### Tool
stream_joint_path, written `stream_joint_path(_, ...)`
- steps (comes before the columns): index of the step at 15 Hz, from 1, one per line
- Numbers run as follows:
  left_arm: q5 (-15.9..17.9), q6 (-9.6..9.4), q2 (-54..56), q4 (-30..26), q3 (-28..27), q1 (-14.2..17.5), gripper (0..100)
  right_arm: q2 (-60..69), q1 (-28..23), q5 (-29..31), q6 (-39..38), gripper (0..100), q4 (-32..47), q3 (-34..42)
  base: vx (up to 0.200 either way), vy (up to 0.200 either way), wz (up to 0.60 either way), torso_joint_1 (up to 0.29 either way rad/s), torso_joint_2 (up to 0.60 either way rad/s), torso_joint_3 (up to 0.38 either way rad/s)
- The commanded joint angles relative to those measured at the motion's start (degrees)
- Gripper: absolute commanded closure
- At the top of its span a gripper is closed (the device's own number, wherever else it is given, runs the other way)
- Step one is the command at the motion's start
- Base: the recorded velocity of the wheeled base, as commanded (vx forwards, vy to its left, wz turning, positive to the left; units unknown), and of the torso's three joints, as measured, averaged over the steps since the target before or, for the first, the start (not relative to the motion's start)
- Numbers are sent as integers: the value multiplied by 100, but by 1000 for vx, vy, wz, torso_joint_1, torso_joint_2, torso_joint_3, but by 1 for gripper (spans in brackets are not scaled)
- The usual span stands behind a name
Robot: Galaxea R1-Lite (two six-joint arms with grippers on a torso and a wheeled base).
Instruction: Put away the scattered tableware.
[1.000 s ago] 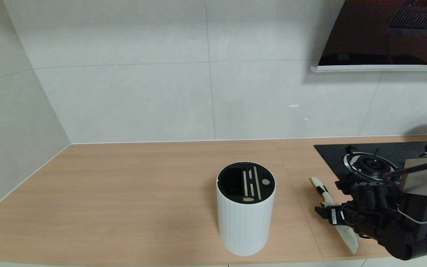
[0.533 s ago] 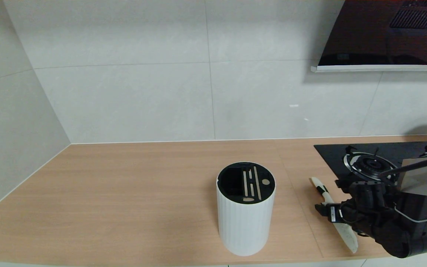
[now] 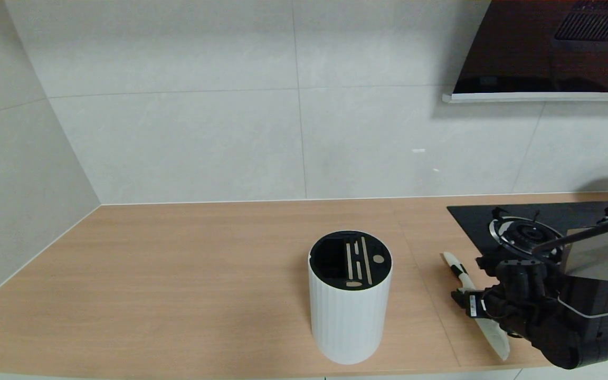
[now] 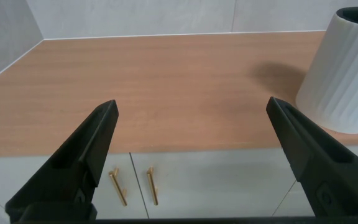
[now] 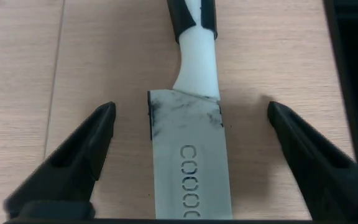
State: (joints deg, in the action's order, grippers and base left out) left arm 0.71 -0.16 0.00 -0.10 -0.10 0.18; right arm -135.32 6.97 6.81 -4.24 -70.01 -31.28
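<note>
The right arm (image 3: 573, 327) is matt black and built of bulky, rounded joints, with a flat grey panel (image 3: 607, 253) along its upper part. A thin pale cable (image 3: 589, 312) loops across its wrist, and a small white label (image 3: 474, 305) sits just behind the right gripper (image 3: 470, 282). From the wrist cameras, the fingers (image 5: 73, 162) of that gripper and of the left gripper (image 4: 191, 104) are plain black wedges tapering to blunt tips.
</note>
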Motion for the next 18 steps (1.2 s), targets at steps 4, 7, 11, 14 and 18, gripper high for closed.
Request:
stream_joint_path(4,0,-2,-9,1,1,-1,0,-65,-3,4,2,100,-4,-27,0,0,0,0,0,0)
stream_joint_path(7,0,-2,-9,1,1,8,0,23,-3,4,-6,100,-4,-10,0,0,0,0,0,0)
stream_joint_path(11,0,-2,-9,1,1,-1,0,831,-3,13,-59,100,-4,210,0,0,0,0,0,0)
stream_joint_path(14,0,-2,-9,1,1,8,0,1895,85,4,-59,100,163,483,0,0,0,0,0,0)
stream_joint_path(18,17,-63,-9,-8,1,8,0,3389,551,4,-68,100,1156,518,0,0,0,0,0,0)
